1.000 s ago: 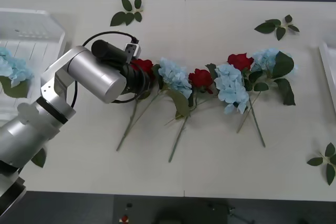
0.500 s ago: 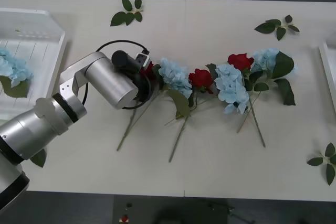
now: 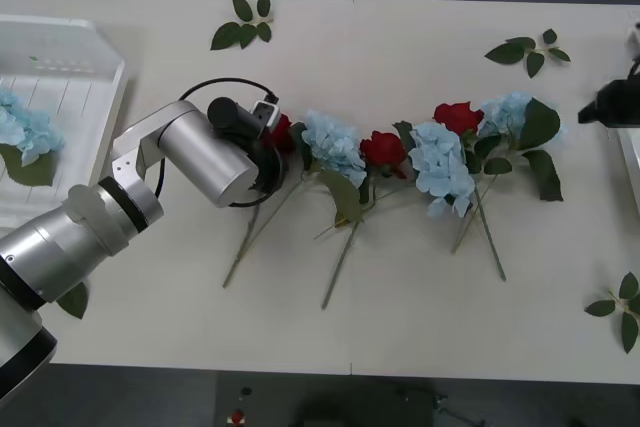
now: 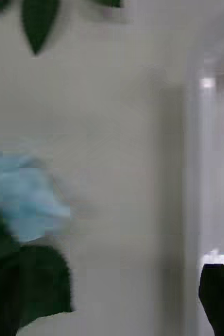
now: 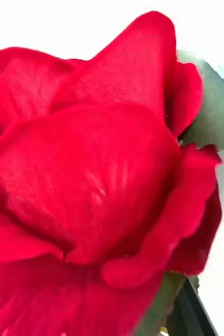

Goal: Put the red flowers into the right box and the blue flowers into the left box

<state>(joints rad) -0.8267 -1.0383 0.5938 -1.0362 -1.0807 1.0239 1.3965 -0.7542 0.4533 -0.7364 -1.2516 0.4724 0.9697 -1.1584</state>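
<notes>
A row of artificial flowers is laid across the middle of the pale bench (image 3: 400, 327). From the robot's left it runs: a deep-red rose (image 3: 278, 131) on a thin green stem, a pale sky-blue hydrangea cluster (image 3: 332, 145), a second red rose (image 3: 383, 149), a second blue cluster (image 3: 438, 165), a third red rose (image 3: 457, 115) and a third blue cluster (image 3: 506, 111) with large green leaves.

The left claw (image 3: 268, 139) is brought right up to the leftmost rose — its head is seen at very close range in the left wrist view (image 5: 91, 184). Whether the rose is gripped, or how far the claw is parted, cannot be told.

The large white slatted plastic crate (image 3: 70, 67) is placed at the bench's left edge, and a blue cluster (image 3: 25, 129) is seen lying in it. At the bench's right edge a thin pale rim of the white right box (image 3: 627, 142) is seen.

The right claw (image 3: 605, 107) is held dark above the bench near that rim; its opening cannot be told. Loose green leaf sprigs (image 3: 242, 25) are scattered around.
</notes>
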